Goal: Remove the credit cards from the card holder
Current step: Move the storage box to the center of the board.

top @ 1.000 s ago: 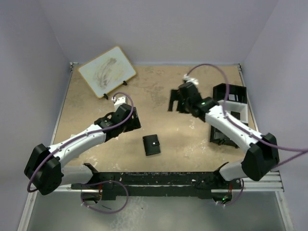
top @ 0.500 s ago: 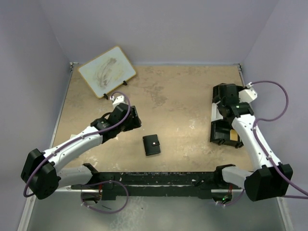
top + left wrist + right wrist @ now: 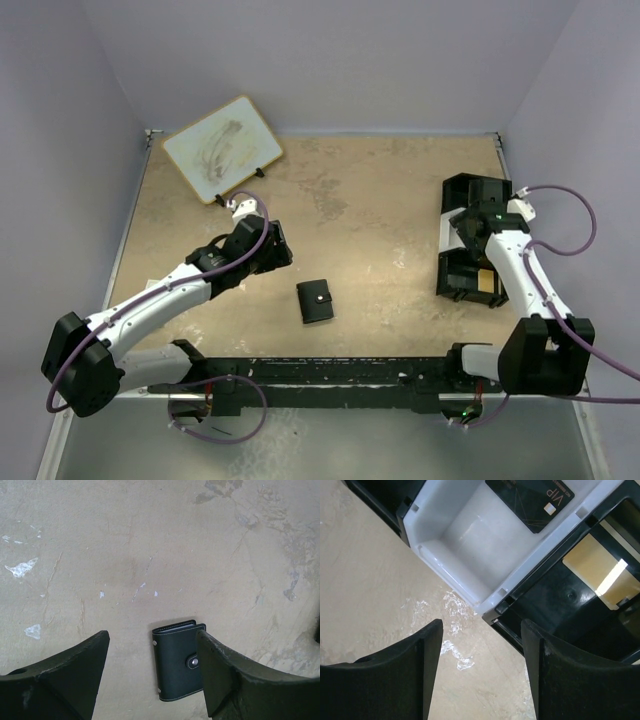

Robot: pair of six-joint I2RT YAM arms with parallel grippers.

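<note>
A: Left to right, quick. Far left?
B: Sketch board (image 3: 222, 150) on its stand in the back corner, not involved. Next is the left gripper (image 3: 274, 254), jaws wide, nothing between them.
A: Does the wrist view agree?
B: Yes. It hangs above the table (image 3: 150, 555), touching nothing. One finger (image 3: 240, 680) hides an edge of the wallet from that camera.
A: Where's the wallet?
B: The card holder (image 3: 316, 300) lies flat mid-table toward the front, near the left gripper and well apart from the right one. It's folded, snap stud (image 3: 192, 663) done up. There's a pale sliver at its far edge, but I cannot tell if cards remain inside.
A: Right side?
B: The tray (image 3: 470, 185) sits by the right wall. The right gripper (image 3: 463, 228) hovers over it, jaws apart and empty. A dark card (image 3: 530, 500) lies in the white compartment, and a tan card (image 3: 592, 567) lies in the black one beside it.
A: So which step?
B: My read is that some cards are already out and the right arm is lining up on the tray while the left one holds still, with no contact yet.
A: Next move?
B: Probably shift the tray with the right gripper while the left one stays put. Then pop the snap and fold the holder open. That likely needs the right arm to cross over and pull a card while the left holds. The thin wallet lies flat on the table, so getting a finger under an edge is the hard part.
</note>
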